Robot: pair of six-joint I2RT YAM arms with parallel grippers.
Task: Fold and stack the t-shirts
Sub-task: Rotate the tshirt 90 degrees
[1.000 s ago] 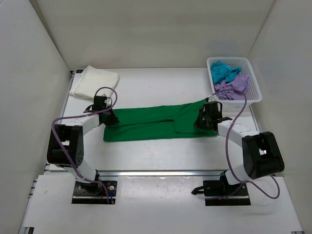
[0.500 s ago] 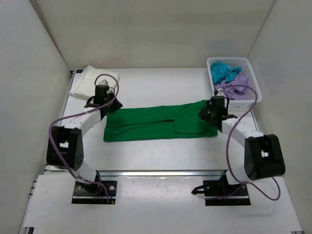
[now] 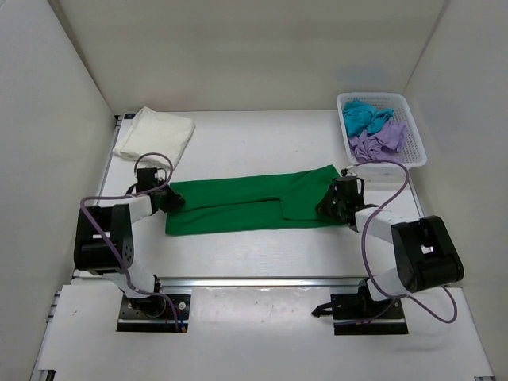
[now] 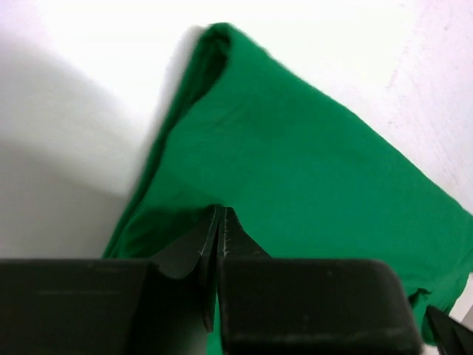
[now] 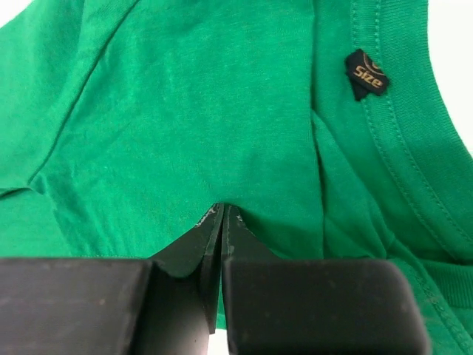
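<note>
On my tabletop (image 3: pixel 254 143) the long shirt (image 3: pixel 238 202) lies across the middle, running left to right. My left fingers (image 4: pixel 303 303) sit on its left end, my right fingers (image 5: pixel 318 303) on its right end near the collar. The folded shirt (image 3: pixel 155 133) lies behind it at far left. The basket (image 3: pixel 418 143) stands far right, with the rear bunched shirt (image 3: pixel 361 115) behind the front bunched shirt (image 3: pixel 382 139) inside it

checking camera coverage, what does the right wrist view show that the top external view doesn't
Only the right wrist view: the black size tag and the neckline stitching. Only the top external view: the folded cream-white t-shirt, the basket holding the teal t-shirt and lilac t-shirt, and the left gripper. Both: the green t-shirt with the right gripper, fingers together, low over its collar end.
</note>
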